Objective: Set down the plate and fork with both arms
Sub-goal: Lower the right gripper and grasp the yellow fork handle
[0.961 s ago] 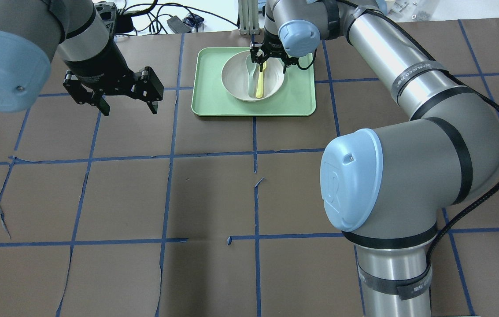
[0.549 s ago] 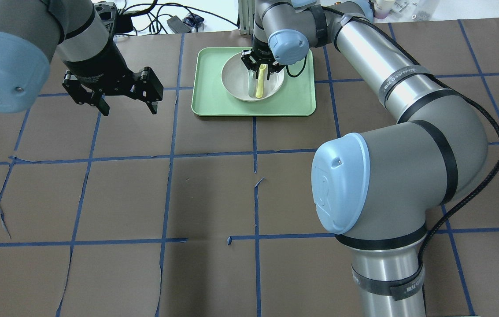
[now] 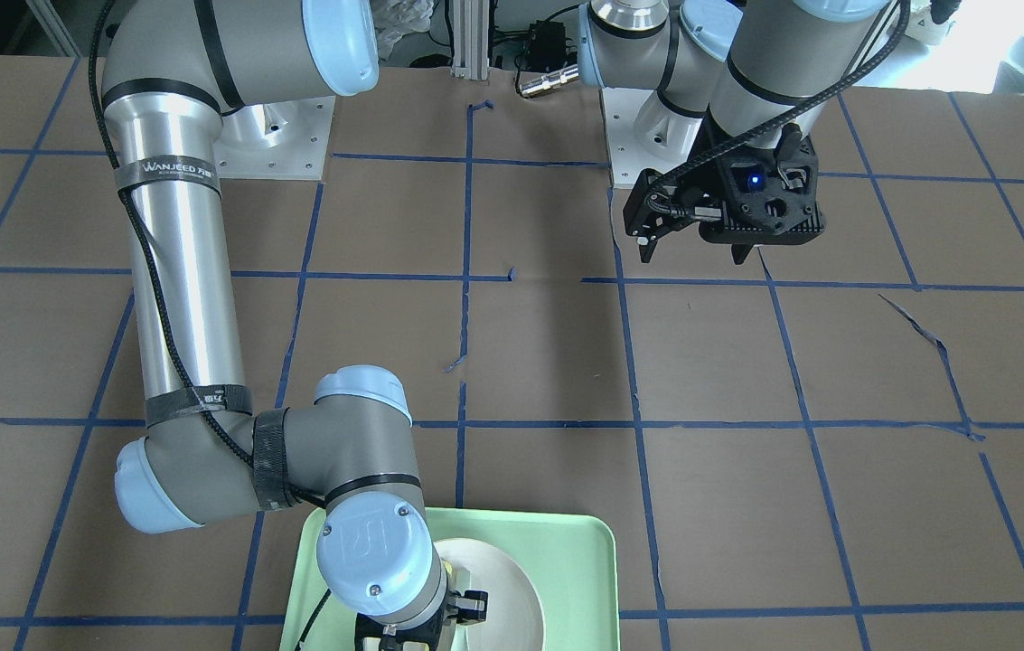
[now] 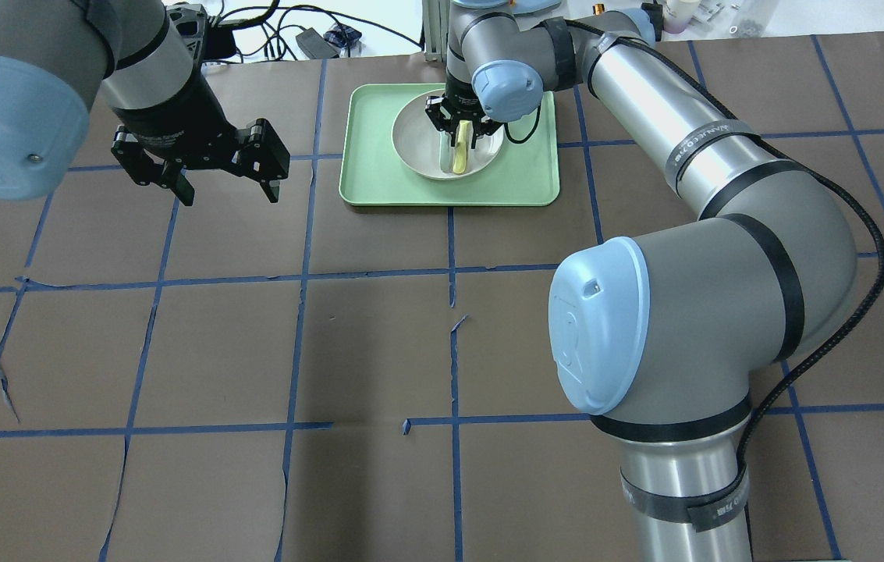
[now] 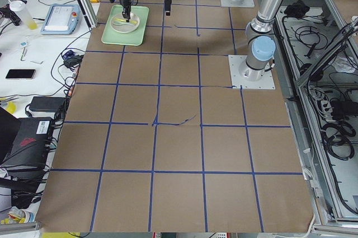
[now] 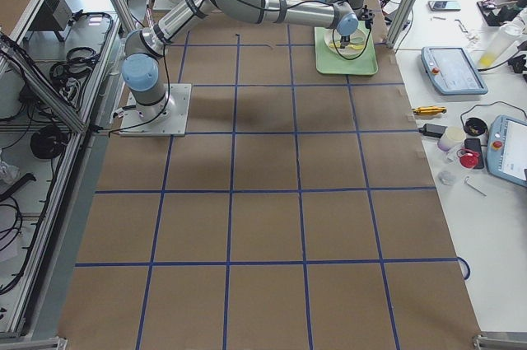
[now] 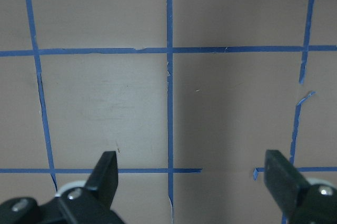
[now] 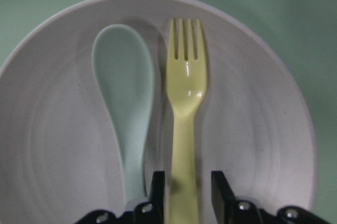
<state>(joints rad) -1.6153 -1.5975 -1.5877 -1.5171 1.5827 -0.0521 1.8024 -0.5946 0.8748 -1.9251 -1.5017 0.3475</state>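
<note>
Brown paper tabletop (image 4: pixel 379 351), blue tape grid. My left gripper (image 4: pixel 229 193) hovers over it, spread wide, empty. Farther out, right gripper (image 8: pixel 188 187) narrowly straddles, unclamped, the slim pale yellow plastic fork (image 8: pixel 184 92) lying beside a grey-green spoon (image 8: pixel 124 87) in the round white plate (image 8: pixel 253 129) on the green tray (image 4: pixel 367 156).

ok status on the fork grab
Right end effector straddling fork handle, small gaps, not closed. Left end effector open, hovering over table. Spoon lies close beside fork in plate.
</note>
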